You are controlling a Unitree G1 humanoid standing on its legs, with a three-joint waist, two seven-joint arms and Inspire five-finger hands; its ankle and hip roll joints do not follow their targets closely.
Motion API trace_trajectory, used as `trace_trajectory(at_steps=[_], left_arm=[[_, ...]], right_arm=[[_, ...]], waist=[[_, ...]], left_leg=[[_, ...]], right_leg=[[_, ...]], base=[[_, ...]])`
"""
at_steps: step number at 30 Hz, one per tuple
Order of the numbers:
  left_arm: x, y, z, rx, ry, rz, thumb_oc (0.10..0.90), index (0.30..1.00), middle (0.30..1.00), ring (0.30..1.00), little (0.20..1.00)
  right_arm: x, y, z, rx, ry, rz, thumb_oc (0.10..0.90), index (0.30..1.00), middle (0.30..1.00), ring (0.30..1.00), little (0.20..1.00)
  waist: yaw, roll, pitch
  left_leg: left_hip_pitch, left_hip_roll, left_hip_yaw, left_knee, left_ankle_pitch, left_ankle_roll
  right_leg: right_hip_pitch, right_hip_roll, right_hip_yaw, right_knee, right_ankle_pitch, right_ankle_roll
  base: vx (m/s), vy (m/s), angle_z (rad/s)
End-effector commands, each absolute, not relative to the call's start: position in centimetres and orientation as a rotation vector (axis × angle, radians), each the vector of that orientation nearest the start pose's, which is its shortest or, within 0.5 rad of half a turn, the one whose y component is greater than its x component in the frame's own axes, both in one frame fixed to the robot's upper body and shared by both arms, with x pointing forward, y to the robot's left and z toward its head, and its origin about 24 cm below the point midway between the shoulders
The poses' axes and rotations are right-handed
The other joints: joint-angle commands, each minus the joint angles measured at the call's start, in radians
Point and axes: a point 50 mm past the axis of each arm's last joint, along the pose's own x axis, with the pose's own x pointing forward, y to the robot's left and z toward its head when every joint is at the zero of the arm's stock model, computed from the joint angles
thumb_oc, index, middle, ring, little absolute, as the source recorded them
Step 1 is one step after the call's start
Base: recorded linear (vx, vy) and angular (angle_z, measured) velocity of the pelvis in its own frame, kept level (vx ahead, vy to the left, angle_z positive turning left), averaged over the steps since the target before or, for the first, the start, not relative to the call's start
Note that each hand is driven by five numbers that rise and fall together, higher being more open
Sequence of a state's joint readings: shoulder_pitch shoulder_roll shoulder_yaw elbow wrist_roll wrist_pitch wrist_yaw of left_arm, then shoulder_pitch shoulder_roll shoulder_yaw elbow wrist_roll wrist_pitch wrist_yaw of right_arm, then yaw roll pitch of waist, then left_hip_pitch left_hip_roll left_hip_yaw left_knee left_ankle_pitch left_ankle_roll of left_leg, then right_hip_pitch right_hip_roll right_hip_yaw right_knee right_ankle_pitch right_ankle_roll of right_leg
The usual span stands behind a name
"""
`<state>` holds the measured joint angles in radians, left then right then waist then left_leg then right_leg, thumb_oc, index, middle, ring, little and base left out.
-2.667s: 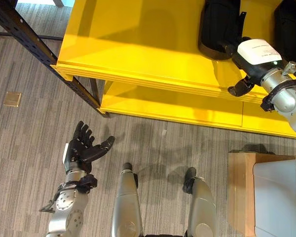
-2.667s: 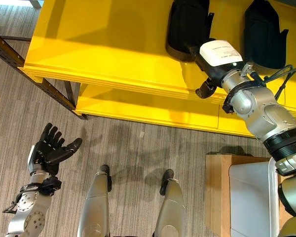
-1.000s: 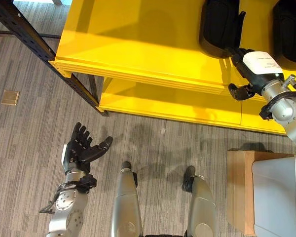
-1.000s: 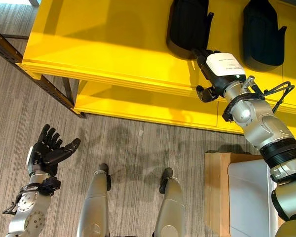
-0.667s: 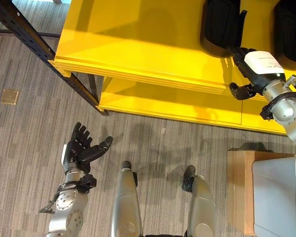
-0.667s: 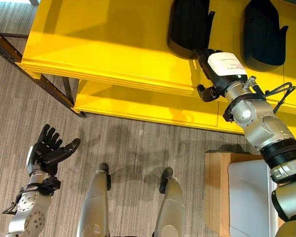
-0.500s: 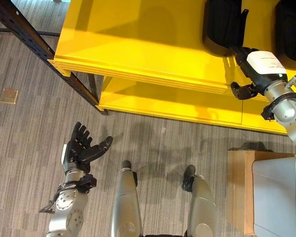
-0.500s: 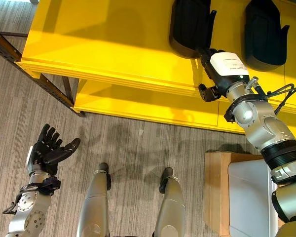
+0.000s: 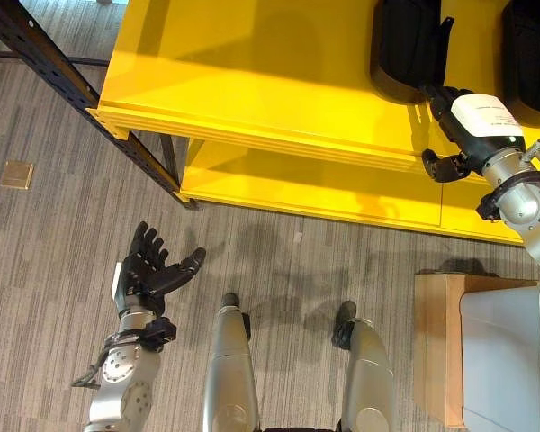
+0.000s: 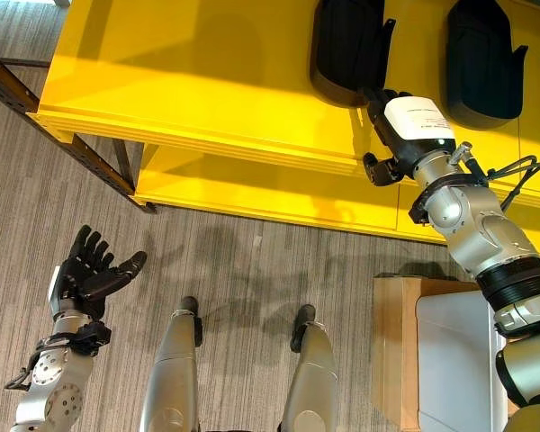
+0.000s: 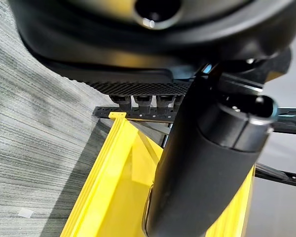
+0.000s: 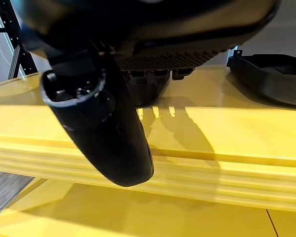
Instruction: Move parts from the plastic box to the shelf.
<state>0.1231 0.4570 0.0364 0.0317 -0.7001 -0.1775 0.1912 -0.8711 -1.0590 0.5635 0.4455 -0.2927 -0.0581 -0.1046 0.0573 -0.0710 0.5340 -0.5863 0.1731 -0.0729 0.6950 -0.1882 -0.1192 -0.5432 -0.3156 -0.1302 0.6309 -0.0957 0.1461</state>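
Note:
Two black moulded parts (image 9: 405,45) (image 9: 531,49) lie on the top of the yellow shelf (image 9: 252,81). My right hand (image 9: 481,117), with a white cover on its back, hovers over the shelf's front edge just near of the left part. Its fingers are straight and hold nothing. In the right wrist view the thumb (image 12: 103,128) hangs in front of the shelf edge, and the other black part (image 12: 271,79) lies off to the side. My left hand (image 9: 148,270) is open, palm inward, high over the floor. The grey plastic box (image 9: 508,360) shows at the lower right.
The box rests on a wooden stand (image 9: 436,342). A lower yellow shelf level (image 9: 297,184) juts out under the top one. A dark perforated rack upright (image 9: 54,72) slants at the upper left. A small brass plate (image 9: 18,174) is set in the carpet.
My right hand has drawn back a little from the left black part, toward the shelf's front edge and the right. The part stays on the shelf. The left hand has not moved.

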Motion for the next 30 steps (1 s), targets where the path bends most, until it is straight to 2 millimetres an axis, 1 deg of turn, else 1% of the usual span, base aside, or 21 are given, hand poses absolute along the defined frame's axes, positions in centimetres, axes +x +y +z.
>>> trace_trajectory(at_steps=[1,2,5,7,8,9,10,11,12,13,16,17,18,20,22,24,27,28,30], left_arm=[[22.2,27.9,8.9,-0.154,-0.239,0.303,0.9,1.0,1.0,1.0,1.0],[22.2,27.9,8.9,-0.154,-0.239,0.303,0.9,1.0,1.0,1.0,1.0],[22.2,28.0,8.9,-0.153,-0.241,0.31,0.9,1.0,1.0,1.0,1.0],[22.1,28.1,9.0,-0.151,-0.245,0.313,0.9,1.0,1.0,1.0,1.0],[22.1,28.1,9.0,-0.151,-0.245,0.313,0.9,1.0,1.0,1.0,1.0],[22.1,28.2,9.1,-0.146,-0.249,0.315,0.9,1.0,1.0,1.0,1.0],[22.0,28.2,9.1,-0.146,-0.249,0.316,0.9,1.0,1.0,1.0,1.0],[22.0,28.2,9.1,-0.146,-0.249,0.316,0.9,1.0,1.0,1.0,1.0],[22.0,28.3,9.2,-0.145,-0.252,0.321,0.9,1.0,1.0,1.0,1.0],[22.0,28.3,9.2,-0.145,-0.252,0.321,0.9,1.0,1.0,1.0,1.0],[21.7,28.4,9.3,-0.149,-0.253,0.319,0.9,1.0,1.0,1.0,1.0],[21.7,28.4,9.3,-0.156,-0.252,0.318,0.9,1.0,1.0,1.0,1.0],[21.7,28.5,9.4,-0.158,-0.259,0.319,0.9,1.0,1.0,1.0,1.0],[21.6,28.5,9.5,-0.159,-0.258,0.319,0.9,1.0,1.0,1.0,1.0],[21.5,28.4,9.6,-0.162,-0.26,0.314,0.9,1.0,1.0,1.0,1.0],[21.5,28.3,9.4,-0.163,-0.255,0.311,0.9,1.0,1.0,1.0,1.0],[21.6,27.9,9.5,-0.16,-0.254,0.286,0.9,1.0,1.0,1.0,1.0],[21.7,27.6,9.5,-0.158,-0.253,0.275,0.9,1.0,1.0,1.0,1.0],[21.7,27.5,9.5,-0.149,-0.249,0.264,0.9,1.0,1.0,1.0,1.0]], right_arm=[[35.0,-29.6,26.7,-1.435,-0.294,-0.274,0.9,1.0,1.0,1.0,1.0],[35.0,-29.6,26.7,-1.435,-0.294,-0.275,0.9,1.0,1.0,1.0,1.0],[34.9,-29.2,27.3,-1.43,-0.333,-0.278,0.9,1.0,1.0,1.0,1.0],[34.6,-28.8,28.1,-1.42,-0.375,-0.285,0.9,1.0,1.0,1.0,1.0],[34.6,-28.8,28.1,-1.42,-0.375,-0.285,0.9,1.0,1.0,1.0,1.0],[34.3,-28.4,29.0,-1.416,-0.425,-0.292,0.9,1.0,1.0,1.0,1.0],[34.1,-28.2,29.5,-1.413,-0.447,-0.294,0.9,1.0,1.0,1.0,1.0],[34.1,-28.2,29.4,-1.413,-0.447,-0.295,0.9,1.0,1.0,1.0,1.0],[33.7,-28.0,30.5,-1.406,-0.499,-0.311,0.9,1.0,1.0,1.0,1.0],[33.7,-28.0,30.5,-1.405,-0.498,-0.311,0.9,1.0,1.0,1.0,1.0],[31.8,-26.2,34.6,-1.398,-0.706,-0.34,0.9,1.0,1.0,1.0,1.0],[31.5,-25.7,35.2,-1.395,-0.743,-0.335,0.9,1.0,1.0,1.0,1.0],[30.7,-24.9,36.2,-1.387,-0.813,-0.331,0.9,1.0,1.0,1.0,1.0],[29.6,-23.8,37.5,-1.384,-0.91,-0.327,0.9,1.0,1.0,1.0,1.0],[28.8,-23.0,38.3,-1.395,-0.976,-0.32,0.9,1.0,1.0,1.0,1.0],[28.5,-22.6,38.4,-1.382,-1.009,-0.318,0.9,1.0,1.0,1.0,1.0],[28.1,-23.1,37.4,-1.348,-1.012,-0.328,0.9,1.0,1.0,1.0,1.0],[28.2,-23.5,36.4,-1.316,-0.998,-0.33,0.9,1.0,1.0,1.0,1.0],[28.0,-24.0,35.2,-1.292,-0.977,-0.331,0.9,1.0,1.0,1.0,1.0]], waist=[[0.001,-0.014,-0.014],[0.001,-0.014,-0.014],[0.0,-0.014,-0.014],[0.0,-0.014,-0.014],[0.0,-0.014,-0.014],[-0.001,-0.015,-0.014],[-0.001,-0.014,-0.014],[0.0,-0.014,-0.014],[-0.001,-0.015,-0.014],[-0.001,-0.014,-0.014],[0.001,-0.014,-0.014],[0.0,-0.014,-0.014],[-0.001,-0.013,-0.014],[-0.001,-0.016,-0.02],[0.0,-0.016,-0.024],[0.0,-0.016,-0.027],[-0.005,-0.018,-0.035],[-0.008,-0.018,-0.043],[-0.007,-0.02,-0.051]], left_leg=[[0.019,0.015,-0.001,-0.092,0.071,0.029],[0.019,0.015,-0.001,-0.092,0.071,0.029],[0.019,0.015,-0.003,-0.089,0.068,0.029],[0.02,0.015,-0.002,-0.09,0.067,0.03],[0.02,0.015,-0.001,-0.09,0.067,0.03],[0.022,0.016,-0.002,-0.089,0.066,0.03],[0.023,0.016,-0.001,-0.088,0.065,0.03],[0.023,0.016,-0.001,-0.088,0.065,0.03],[0.023,0.017,-0.001,-0.086,0.064,0.031],[0.023,0.017,-0.001,-0.085,0.064,0.031],[0.023,0.014,-0.002,-0.077,0.061,0.031],[0.022,0.014,-0.002,-0.074,0.061,0.031],[0.024,0.013,-0.002,-0.072,0.06,0.031],[0.027,0.013,-0.002,-0.074,0.059,0.031],[0.025,0.011,-0.003,-0.07,0.059,0.031],[0.028,0.01,-0.003,-0.072,0.059,0.031],[0.04,0.011,-0.005,-0.083,0.062,0.032],[0.052,0.012,-0.007,-0.094,0.064,0.032],[0.074,0.012,-0.007,-0.113,0.066,0.033]], right_leg=[[0.017,0.004,0.041,0.065,-0.065,-0.026],[0.017,0.004,0.041,0.065,-0.065,-0.026],[0.017,0.003,0.039,0.068,-0.068,-0.026],[0.018,0.004,0.04,0.069,-0.068,-0.026],[0.018,0.004,0.04,0.069,-0.068,-0.026],[0.019,0.004,0.042,0.068,-0.068,-0.026],[0.018,0.004,0.044,0.07,-0.069,-0.026],[0.018,0.004,0.044,0.07,-0.069,-0.026],[0.019,0.004,0.045,0.071,-0.069,-0.025],[0.019,0.004,0.045,0.071,-0.069,-0.025],[0.018,0.004,0.047,0.079,-0.071,-0.025],[0.017,0.004,0.049,0.079,-0.071,-0.025],[0.02,0.003,0.047,0.08,-0.071,-0.025],[0.022,0.004,0.047,0.08,-0.073,-0.024],[0.025,0.003,0.047,0.08,-0.073,-0.024],[0.027,0.003,0.046,0.078,-0.073,-0.024],[0.044,0.006,0.039,0.063,-0.067,-0.022],[0.057,0.007,0.037,0.052,-0.063,-0.019],[0.082,0.012,0.034,0.031,-0.058,-0.016]], base=[[0.0,0.0,0.0],[0.0,0.0,0.0],[0.0,0.0,0.0],[0.0,0.0,0.0],[0.0,0.0,0.0],[0.0,0.0,0.0],[0.0,0.0,0.0],[0.0,0.0,0.0],[0.0,0.0,0.0],[0.0,0.0,0.0],[0.0,0.0,0.0],[0.0,0.0,0.0],[0.0,0.0,0.0],[0.0,0.0,0.0],[0.0,0.0,0.0],[0.0,0.0,0.0],[0.0,0.0,0.0],[0.0,0.0,0.0],[0.01,0.001,-0.02]])
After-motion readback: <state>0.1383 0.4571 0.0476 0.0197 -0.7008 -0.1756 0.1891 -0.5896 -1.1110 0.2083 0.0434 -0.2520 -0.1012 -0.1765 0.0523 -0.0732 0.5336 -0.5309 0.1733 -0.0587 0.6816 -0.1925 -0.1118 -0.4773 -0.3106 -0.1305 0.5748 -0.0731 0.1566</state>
